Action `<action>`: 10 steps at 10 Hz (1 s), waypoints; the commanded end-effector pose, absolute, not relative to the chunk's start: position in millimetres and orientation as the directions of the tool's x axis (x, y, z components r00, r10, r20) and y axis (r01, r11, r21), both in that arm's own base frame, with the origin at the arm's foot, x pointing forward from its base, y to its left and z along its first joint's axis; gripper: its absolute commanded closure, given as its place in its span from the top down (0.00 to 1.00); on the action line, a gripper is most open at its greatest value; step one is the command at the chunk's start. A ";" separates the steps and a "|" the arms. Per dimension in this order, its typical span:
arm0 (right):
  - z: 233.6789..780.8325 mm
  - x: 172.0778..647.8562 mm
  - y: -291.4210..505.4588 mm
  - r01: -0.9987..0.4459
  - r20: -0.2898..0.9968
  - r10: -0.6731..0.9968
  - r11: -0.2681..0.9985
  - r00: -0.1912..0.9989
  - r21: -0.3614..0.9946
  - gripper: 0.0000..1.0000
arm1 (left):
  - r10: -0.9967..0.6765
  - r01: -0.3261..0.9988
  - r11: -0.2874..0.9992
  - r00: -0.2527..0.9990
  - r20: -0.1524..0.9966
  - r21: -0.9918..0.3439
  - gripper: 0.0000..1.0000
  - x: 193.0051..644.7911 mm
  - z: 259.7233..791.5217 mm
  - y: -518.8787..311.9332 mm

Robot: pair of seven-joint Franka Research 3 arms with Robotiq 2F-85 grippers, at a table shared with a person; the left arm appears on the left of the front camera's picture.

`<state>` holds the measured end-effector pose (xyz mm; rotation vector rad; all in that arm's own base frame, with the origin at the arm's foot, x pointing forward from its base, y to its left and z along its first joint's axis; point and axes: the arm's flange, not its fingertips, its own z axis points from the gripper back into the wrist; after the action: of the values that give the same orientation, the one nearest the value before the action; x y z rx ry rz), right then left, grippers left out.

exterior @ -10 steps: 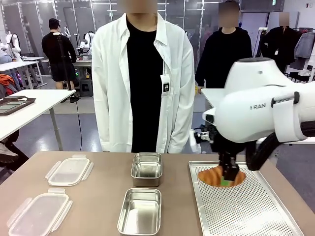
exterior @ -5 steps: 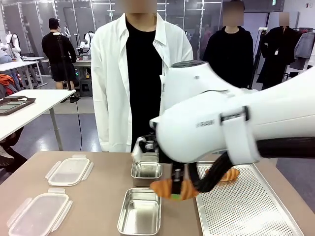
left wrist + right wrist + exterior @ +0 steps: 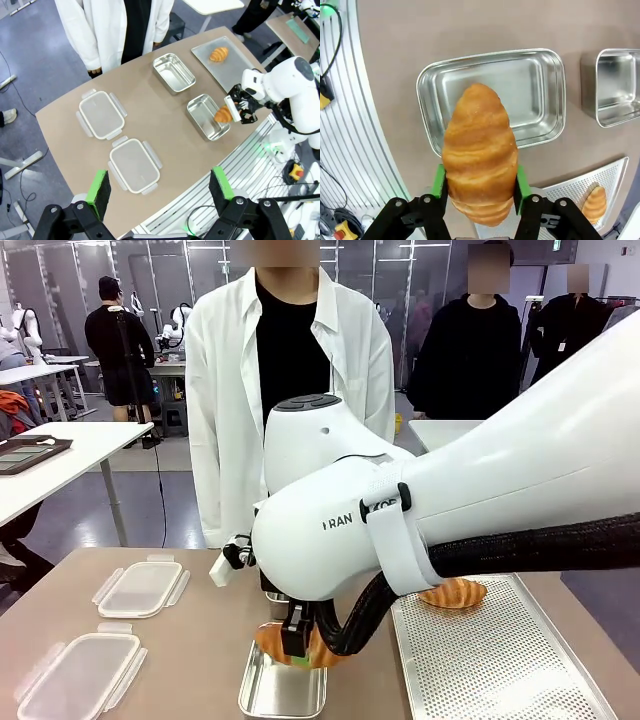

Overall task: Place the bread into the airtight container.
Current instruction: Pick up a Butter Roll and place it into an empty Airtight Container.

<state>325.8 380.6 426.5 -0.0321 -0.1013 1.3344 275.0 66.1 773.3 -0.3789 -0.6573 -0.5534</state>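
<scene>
My right gripper (image 3: 479, 181) is shut on a golden croissant, the bread (image 3: 480, 145), its green pads pressing both sides. It hangs just above the near steel container (image 3: 540, 95), over that container's edge nearest the tray. The front view shows the same bread (image 3: 270, 642) above that container (image 3: 283, 690), under the big white right arm. A second croissant (image 3: 452, 593) lies on the perforated tray (image 3: 500, 670). My left gripper (image 3: 160, 187) is open, high above the table, nothing between its fingers (image 3: 98, 187).
A second steel container (image 3: 173, 73) stands farther back. Two clear plastic lids (image 3: 140, 588) (image 3: 78, 675) lie at the table's left. A person in a white coat (image 3: 290, 390) stands at the far side, hands partly in sight.
The right arm has carried the bread leftward, from the tray across the table to above the near steel container. The second croissant on the tray has come into sight.
</scene>
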 end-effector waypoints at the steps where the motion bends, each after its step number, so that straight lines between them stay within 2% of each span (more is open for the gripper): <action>1: 430.3 320.9 376.0 -0.971 0.042 0.974 0.224 0.221 -0.088 0.62 | -0.377 0.610 0.777 0.646 0.664 -0.153 1.00 273.7 773.7 66.5; 5: 428.6 324.3 379.3 -0.969 0.049 0.972 0.232 0.229 -0.082 0.62 | -0.377 0.610 0.777 0.646 0.664 -0.153 1.00 273.7 773.7 66.5; 6: 435.5 328.7 379.3 -0.949 0.090 0.947 0.313 0.310 -0.025 0.62 | -0.377 0.610 0.777 0.646 0.664 -0.153 1.00 273.7 773.7 66.5; 7: 435.9 333.2 380.8 -0.910 0.106 0.907 0.413 0.408 -0.024 0.62 | -0.377 0.610 0.777 0.646 0.664 -0.153 1.00 273.7 773.7 66.5; 8: 435.8 334.2 381.2 -0.854 0.093 0.850 0.520 0.518 0.004 0.62 | -0.377 0.610 0.777 0.646 0.664 -0.153 1.00 273.7 773.7 66.5; 10: 432.1 328.1 388.3 -0.681 0.067 0.678 0.728 0.732 0.072 0.62 | -0.377 0.610 0.777 0.646 0.664 -0.153 1.00 273.7 773.7 66.5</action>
<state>335.0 373.8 433.2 0.0676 -0.0585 0.9051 275.0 66.2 773.3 -0.3787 -0.6575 -0.5530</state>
